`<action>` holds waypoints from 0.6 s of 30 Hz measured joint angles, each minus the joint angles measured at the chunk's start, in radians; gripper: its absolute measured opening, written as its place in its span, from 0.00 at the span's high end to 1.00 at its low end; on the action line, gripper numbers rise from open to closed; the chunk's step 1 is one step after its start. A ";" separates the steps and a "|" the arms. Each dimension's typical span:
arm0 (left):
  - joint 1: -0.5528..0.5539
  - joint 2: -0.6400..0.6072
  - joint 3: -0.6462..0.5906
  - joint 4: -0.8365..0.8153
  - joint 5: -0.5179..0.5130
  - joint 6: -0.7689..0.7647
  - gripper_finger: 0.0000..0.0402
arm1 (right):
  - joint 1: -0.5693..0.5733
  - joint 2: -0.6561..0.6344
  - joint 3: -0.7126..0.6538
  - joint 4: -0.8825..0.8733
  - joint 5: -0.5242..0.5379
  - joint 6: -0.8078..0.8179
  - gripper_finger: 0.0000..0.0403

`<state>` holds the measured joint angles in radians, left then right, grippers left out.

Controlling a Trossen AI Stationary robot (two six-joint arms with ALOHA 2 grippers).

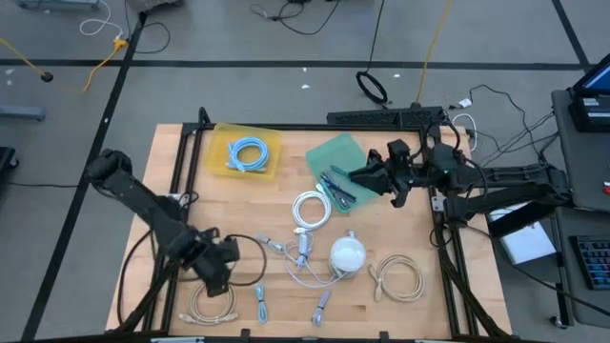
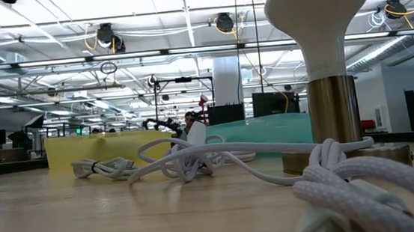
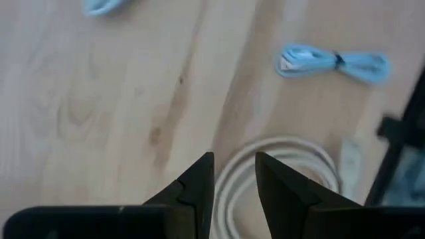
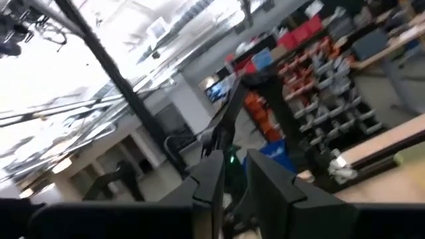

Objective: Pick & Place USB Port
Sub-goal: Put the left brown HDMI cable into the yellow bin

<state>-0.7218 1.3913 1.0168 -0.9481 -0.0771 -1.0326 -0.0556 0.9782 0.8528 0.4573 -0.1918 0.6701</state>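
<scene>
In the high view my right gripper [image 1: 360, 177] hovers over the green tray [image 1: 335, 152], beside dark stick-shaped items [image 1: 335, 187] lying in it. Its wrist view looks level into the room, and the fingers [image 4: 234, 166] stand a narrow gap apart with only background between the tips. My left gripper [image 1: 215, 269] is low at the table's near left. In its wrist view the fingers [image 3: 234, 162] are a little apart above a beige cable coil [image 3: 279, 149], touching nothing. A light-blue bundled cable [image 3: 332, 63] lies beyond it.
A yellow tray [image 1: 221, 133] holds a blue cable coil [image 1: 248, 154]. A white cable coil [image 1: 311, 210], a white dome lamp [image 1: 348, 253], a second beige coil [image 1: 396, 278], a beige coil [image 1: 210, 301] and small cables [image 1: 261, 303] lie on the near half. Bare wood lies between the trays and the left arm.
</scene>
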 joint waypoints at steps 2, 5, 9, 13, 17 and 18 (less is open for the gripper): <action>-0.049 0.012 0.000 -0.001 -0.025 -0.111 0.72 | -0.008 0.000 0.000 -0.007 -0.063 0.022 0.85; -0.106 0.057 0.000 0.012 0.001 -0.217 0.72 | -0.010 -0.001 0.000 -0.034 -0.140 0.048 0.85; -0.147 0.156 -0.001 0.100 0.153 -0.193 0.72 | -0.005 -0.001 0.000 -0.077 -0.230 0.058 0.85; -0.158 0.243 -0.001 0.055 0.248 -0.150 0.72 | 0.017 -0.002 0.000 -0.161 -0.258 0.041 0.85; -0.136 0.277 -0.001 0.012 0.257 -0.138 0.72 | 0.045 -0.003 0.000 -0.208 -0.258 0.033 0.85; -0.131 0.277 -0.001 0.005 0.251 -0.135 0.72 | 0.052 -0.003 0.000 -0.218 -0.256 0.024 0.85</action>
<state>-0.8525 1.6684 1.0161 -0.9436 0.1740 -1.1671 -0.0032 0.9752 0.8528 0.2396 -0.4482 0.6943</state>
